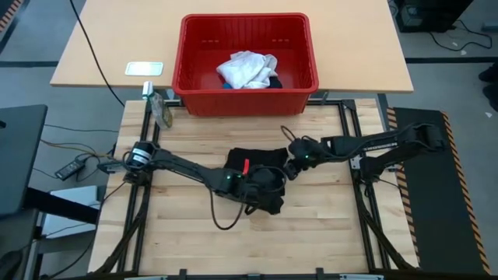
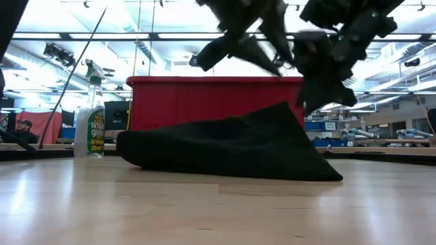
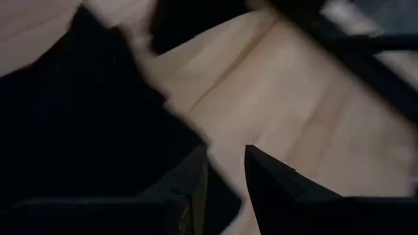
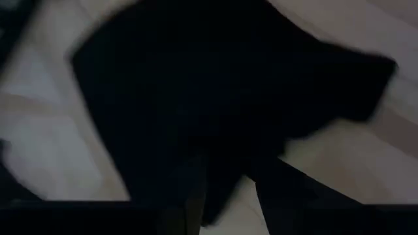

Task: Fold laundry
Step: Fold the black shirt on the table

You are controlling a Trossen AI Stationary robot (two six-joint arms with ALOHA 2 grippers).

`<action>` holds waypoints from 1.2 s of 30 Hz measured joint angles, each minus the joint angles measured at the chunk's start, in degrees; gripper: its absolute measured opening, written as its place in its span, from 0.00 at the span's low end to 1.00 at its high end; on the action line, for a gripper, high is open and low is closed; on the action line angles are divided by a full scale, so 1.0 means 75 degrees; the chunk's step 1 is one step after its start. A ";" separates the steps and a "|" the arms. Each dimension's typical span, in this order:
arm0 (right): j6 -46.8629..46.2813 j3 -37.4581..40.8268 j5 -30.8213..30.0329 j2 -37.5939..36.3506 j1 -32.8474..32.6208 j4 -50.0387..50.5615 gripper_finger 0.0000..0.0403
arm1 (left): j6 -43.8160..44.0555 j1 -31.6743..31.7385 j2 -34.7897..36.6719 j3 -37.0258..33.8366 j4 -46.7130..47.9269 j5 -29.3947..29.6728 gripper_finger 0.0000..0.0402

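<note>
The black shirt [image 1: 257,177] lies bunched mid-table [image 1: 327,225], one corner raised, probably so it can be drawn flat for folding. The left pincer [image 3: 225,189] hangs slightly spread and empty; whether the right pincer [image 1: 291,166] grips cloth cannot be told. The red basket [image 1: 194,85] behind holds the white garment [image 1: 247,68] and a blue piece [image 1: 224,84].

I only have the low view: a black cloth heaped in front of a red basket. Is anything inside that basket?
Observer: Yes, a white garment lies in the red basket.
Operator: Where are the grippers?
Observer: From above, the left gripper is over the black shirt, the right gripper at its right edge.
Operator: Is the left one gripping?
Observer: Its wrist view shows bare table between its fingers, cloth beside them.
</note>
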State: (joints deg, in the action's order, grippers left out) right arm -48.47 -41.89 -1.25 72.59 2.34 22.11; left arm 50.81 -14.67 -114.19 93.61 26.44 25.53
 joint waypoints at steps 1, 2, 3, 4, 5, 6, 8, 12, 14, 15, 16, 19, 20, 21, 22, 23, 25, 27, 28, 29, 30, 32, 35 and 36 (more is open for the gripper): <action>0.0000 0.0000 -0.0065 0.0059 -0.0015 0.0129 0.33 | 0.0131 0.0008 -0.0003 -0.0001 0.0126 -0.0033 0.26; 0.0000 0.0000 -0.0105 0.0116 -0.0016 0.0175 0.33 | 0.0251 0.0011 -0.0003 -0.0001 0.0216 -0.0038 0.26; 0.0000 0.0000 -0.0222 0.0198 -0.0016 0.0156 0.33 | 0.0306 0.0014 0.0000 -0.0001 0.0317 -0.0031 0.26; 0.0000 0.0000 -0.0395 0.0275 -0.0016 0.0138 0.33 | 0.0318 0.0009 0.0000 -0.0001 0.0370 -0.0023 0.26; -0.0027 0.0000 -0.0581 0.0375 -0.0012 0.0111 0.33 | 0.0323 -0.0028 0.0002 -0.0001 0.0393 -0.0027 0.26; -0.0114 0.0000 -0.0724 0.0491 0.0031 0.0034 0.33 | 0.0323 -0.0070 0.0000 -0.0001 0.0423 -0.0035 0.26; -0.0287 0.0000 -0.0787 0.0727 0.0169 -0.0185 0.33 | 0.0380 -0.0152 0.0010 -0.0001 0.0407 -0.0045 0.26; -0.0457 0.0000 -0.0595 0.1185 0.0346 -0.0679 0.33 | 0.0641 -0.0300 0.0023 0.0002 0.0551 -0.0051 0.26; -0.0513 0.0000 -0.0545 0.1424 0.0371 -0.0958 0.33 | 0.0817 -0.0345 0.0023 0.0002 0.0625 -0.0054 0.26; -0.0505 0.0000 -0.0544 0.1547 0.0383 -0.1088 0.33 | 0.0887 -0.0345 0.0023 0.0002 0.0665 -0.0124 0.26; -0.0430 0.0000 -0.0537 0.1672 0.0403 -0.1201 0.33 | 0.0924 -0.0345 0.0023 0.0002 0.0705 -0.0214 0.26; 0.0019 -0.0003 -0.0186 0.2048 0.0468 -0.1660 0.26 | 0.0957 -0.0317 0.0023 0.0002 0.0851 -0.0558 0.26; 0.0288 0.0000 0.0096 0.2134 0.0486 -0.1772 0.21 | 0.0962 -0.0303 0.0024 0.0002 0.0885 -0.0606 0.26; 0.0612 0.0000 0.0510 0.2205 0.0508 -0.1961 0.14 | 0.0964 -0.0295 0.0026 0.0002 0.0917 -0.0632 0.26; 0.0899 0.0000 0.0898 0.2234 0.0512 -0.2107 0.08 | 0.0964 -0.0295 0.0026 0.0002 0.0933 -0.0649 0.26; 0.1123 0.0000 0.1154 0.2223 0.0504 -0.2161 0.04 | 0.0963 -0.0295 0.0026 0.0002 0.0934 -0.0652 0.26; 0.1289 0.0000 0.1540 0.2042 0.0392 -0.2156 0.02 | 0.0940 -0.0295 0.0031 0.0002 0.0929 -0.0679 0.26; 0.1394 0.0000 0.1797 0.1647 0.0221 -0.2089 0.02 | 0.0888 -0.0295 0.0076 0.0002 0.0967 -0.0791 0.26; 0.1414 0.0000 0.1941 0.1394 0.0119 -0.2069 0.01 | 0.0847 -0.0295 0.0105 0.0004 0.0983 -0.0878 0.26; 0.1425 0.0000 0.2083 0.1104 0.0025 -0.2049 0.01 | 0.0776 -0.0295 0.0191 0.0005 0.1078 -0.0961 0.26; 0.1423 0.0000 0.2161 0.0807 -0.0079 -0.1996 0.01 | 0.0686 -0.0295 0.0279 0.0004 0.1233 -0.0971 0.26; 0.1255 0.0000 0.2267 0.0136 -0.0259 -0.1961 0.01 | 0.0646 -0.0295 0.0491 0.0016 0.1318 -0.0972 0.26; 0.0986 -0.0009 0.2179 -0.0790 -0.0467 -0.1960 0.01 | 0.0398 -0.0295 0.0861 0.0016 0.1533 -0.0967 0.26; 0.0888 -0.0009 0.2095 -0.1013 -0.0513 -0.1958 0.01 | 0.0277 -0.0292 0.0957 0.0016 0.1554 -0.0956 0.26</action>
State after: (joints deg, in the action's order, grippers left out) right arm -41.81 -41.95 14.47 65.00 -1.51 7.42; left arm 52.89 -16.86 -107.01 93.73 38.10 18.36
